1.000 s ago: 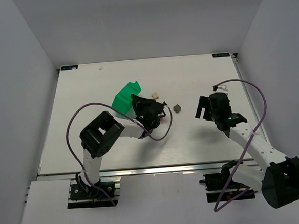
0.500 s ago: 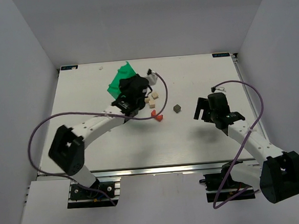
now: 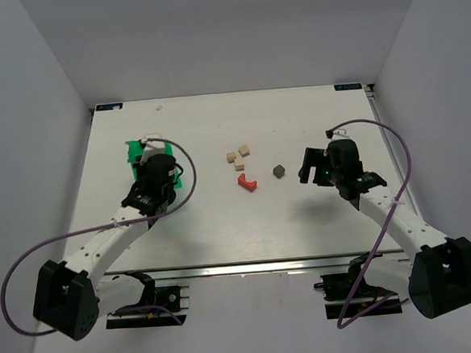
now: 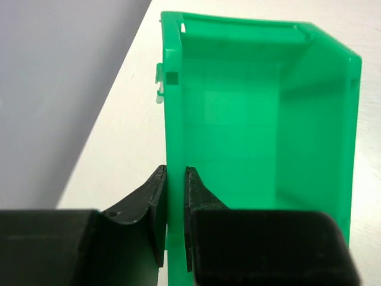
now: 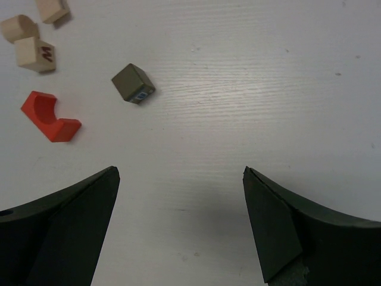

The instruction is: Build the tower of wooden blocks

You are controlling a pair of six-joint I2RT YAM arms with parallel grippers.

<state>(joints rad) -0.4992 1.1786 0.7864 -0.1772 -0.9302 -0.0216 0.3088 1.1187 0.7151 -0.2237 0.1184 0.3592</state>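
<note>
The wood blocks lie loose on the table, none stacked. A red-orange arch block [image 3: 246,182] [image 5: 50,117], a grey-brown cube [image 3: 280,171] [image 5: 133,83] and three pale beige blocks [image 3: 240,166] [image 5: 36,53] sit mid-table. My right gripper [image 3: 306,166] [image 5: 180,173] is open and empty, just right of the grey-brown cube and above the table. My left gripper [image 3: 148,160] [image 4: 172,170] is shut on the left wall of a green plastic bin [image 3: 133,151] [image 4: 250,119] at the table's left side. The bin's inside looks empty.
The table's left edge [image 4: 107,143] and the grey side wall [image 4: 53,89] lie close beside the bin. A purple cable [image 3: 188,176] loops from the left wrist. A small white speck [image 3: 159,107] lies near the table's back edge.
My left arm has swung the green bin from the back middle to the left side, leaving the blocks on the table. My right gripper has shifted slightly left toward the grey-brown cube.
</note>
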